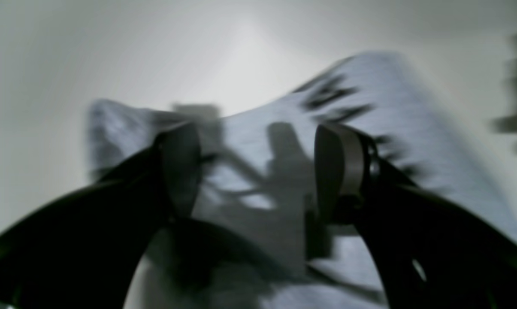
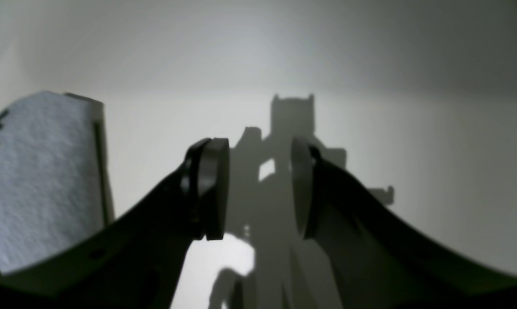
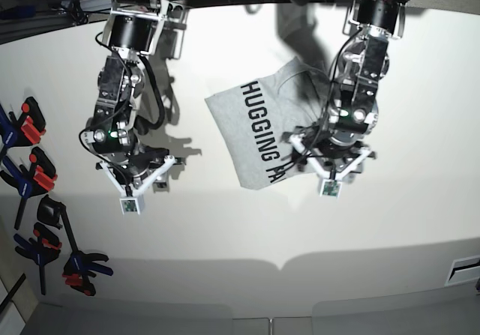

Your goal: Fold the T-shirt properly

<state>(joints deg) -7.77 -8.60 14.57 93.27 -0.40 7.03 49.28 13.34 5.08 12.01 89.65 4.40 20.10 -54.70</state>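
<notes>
The light grey T-shirt (image 3: 259, 129) lies folded into a tilted rectangle in the middle of the white table, with its black lettering facing up. My left gripper (image 3: 331, 157) hovers over the shirt's right edge. In the left wrist view the left gripper (image 1: 258, 171) is open and empty, with the blurred shirt (image 1: 370, 141) under and beyond it. My right gripper (image 3: 137, 171) is over bare table to the shirt's left. In the right wrist view the right gripper (image 2: 258, 189) is open and empty, and the shirt's edge (image 2: 39, 171) shows at the far left.
Several black clamps with red and blue handles (image 3: 34, 174) lie along the table's left edge in the base view, and more of them (image 3: 79, 266) lie nearer the front. The table's front edge (image 3: 300, 264) runs across the lower part of that view.
</notes>
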